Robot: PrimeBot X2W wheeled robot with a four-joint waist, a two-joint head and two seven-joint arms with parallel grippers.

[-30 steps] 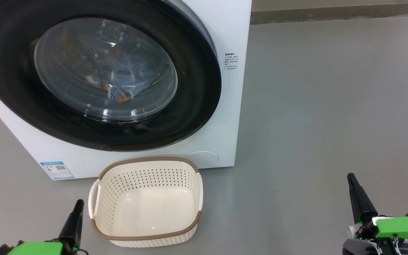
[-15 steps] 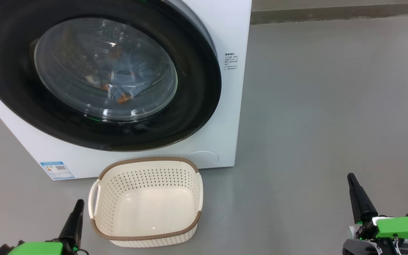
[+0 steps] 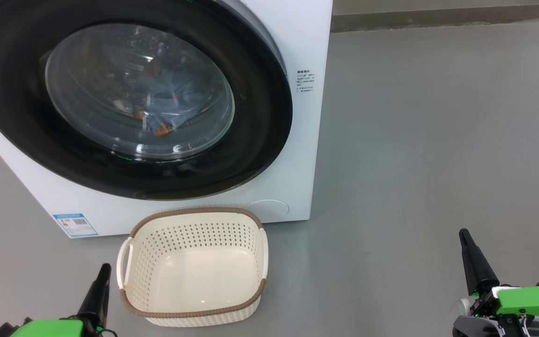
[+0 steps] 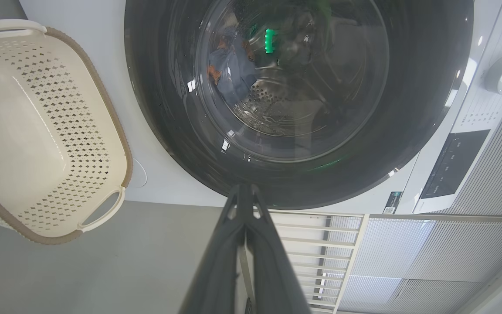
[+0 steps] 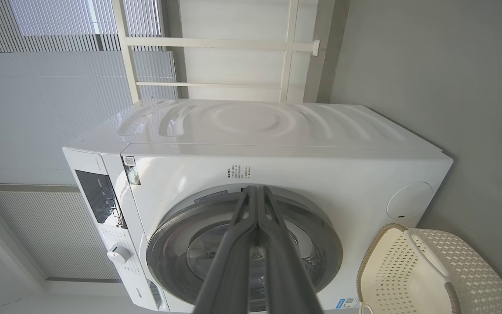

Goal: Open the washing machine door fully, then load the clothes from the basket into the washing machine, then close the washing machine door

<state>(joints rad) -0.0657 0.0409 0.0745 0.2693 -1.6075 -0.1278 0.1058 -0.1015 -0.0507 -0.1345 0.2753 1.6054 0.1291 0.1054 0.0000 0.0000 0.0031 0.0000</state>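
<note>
1. The door [image 3: 262, 117], stiff and glossy, is shut on the machine [image 3: 307, 47]. Its rim is judged slippery and best hooked at the edge.
2. The clothes [image 3: 157, 100], soft and light, lie inside the machine, behind the door. The basket [image 3: 194, 210] is empty.
3. The left fingers [image 3: 96, 292] and right fingers [image 3: 473, 262] are clenched on nothing.
4. No handle can be made out, and the clothes are blurred.

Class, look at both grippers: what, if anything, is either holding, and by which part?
Nothing is held: the left gripper and the right gripper are shut, empty, apart from the basket.
</note>
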